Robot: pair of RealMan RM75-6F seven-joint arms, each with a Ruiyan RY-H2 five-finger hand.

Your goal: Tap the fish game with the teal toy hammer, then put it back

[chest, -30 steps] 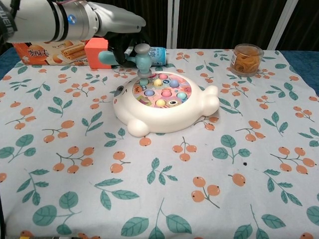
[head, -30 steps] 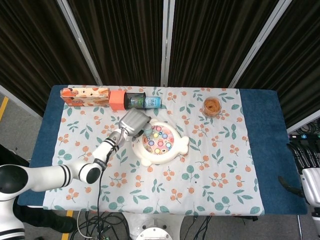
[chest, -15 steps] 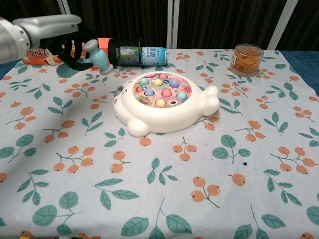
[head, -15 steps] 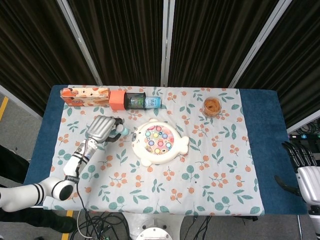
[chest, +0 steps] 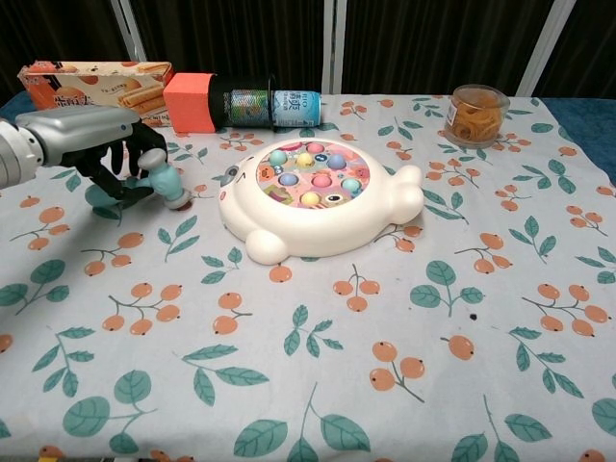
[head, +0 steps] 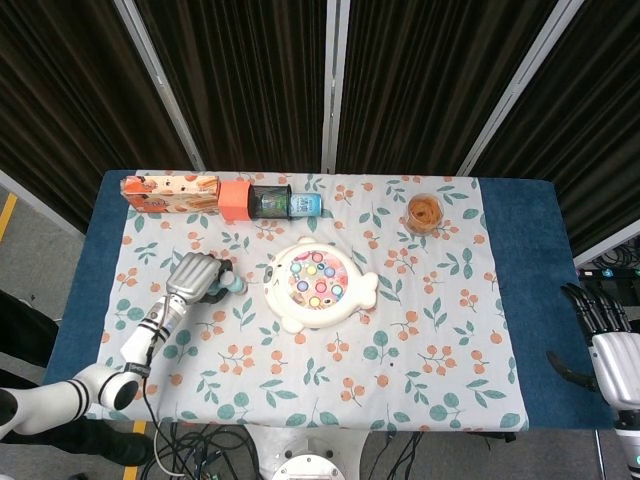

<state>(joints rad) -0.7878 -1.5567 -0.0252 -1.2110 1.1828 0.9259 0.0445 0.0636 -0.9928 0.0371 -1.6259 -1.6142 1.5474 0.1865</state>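
Observation:
The white fish game (head: 318,285) (chest: 313,199) with coloured pegs lies in the middle of the cloth. My left hand (head: 193,277) (chest: 91,142) is to its left, low over the table, and grips the teal toy hammer (chest: 154,185) (head: 229,284) by the handle. The hammer's grey head points toward the game, a short gap away from it. My right hand (head: 603,335) shows only at the head view's far right edge, off the table, holding nothing, its fingers apart.
Along the back edge lie an orange biscuit box (head: 168,192) (chest: 89,84), an orange block (chest: 187,101), a dark can (chest: 245,100) and a small blue-labelled bottle (chest: 296,104). A jar of orange rubber bands (head: 425,212) (chest: 477,114) stands at the back right.
My left hand carried the hammer off the fish game, moving left and down toward the table. The right hand has barely moved.

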